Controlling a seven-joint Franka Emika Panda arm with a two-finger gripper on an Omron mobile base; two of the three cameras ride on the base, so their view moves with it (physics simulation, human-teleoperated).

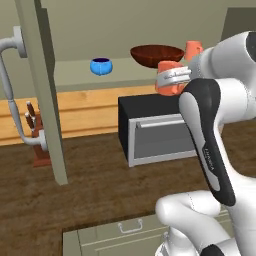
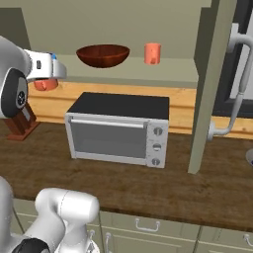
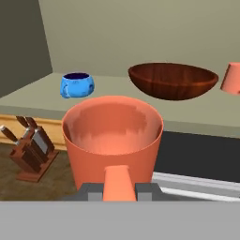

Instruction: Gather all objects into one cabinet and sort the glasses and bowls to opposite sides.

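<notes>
My gripper (image 3: 119,190) is shut on the side handle of a salmon-orange mug (image 3: 112,136), held upright in front of the open cabinet's pale shelf (image 3: 197,110). On that shelf stand a small blue mug (image 3: 76,85) at the left, a wide dark brown bowl (image 3: 173,80) in the middle and a plain orange cup (image 3: 231,78) at the right. From the left base the mug (image 1: 167,82) hangs at the gripper (image 1: 175,75), just below the right half of the brown bowl (image 1: 157,55), with the blue mug (image 1: 101,66) further left. From the right base the mug (image 2: 45,84) peeks out under the hand.
A silver toaster oven (image 2: 118,128) with a black top stands on the wooden counter below the shelf. A knife block (image 1: 37,140) sits to its left. The cabinet's open doors (image 1: 45,90) (image 2: 210,84) jut out at both sides, each with a curved grey handle (image 2: 239,84).
</notes>
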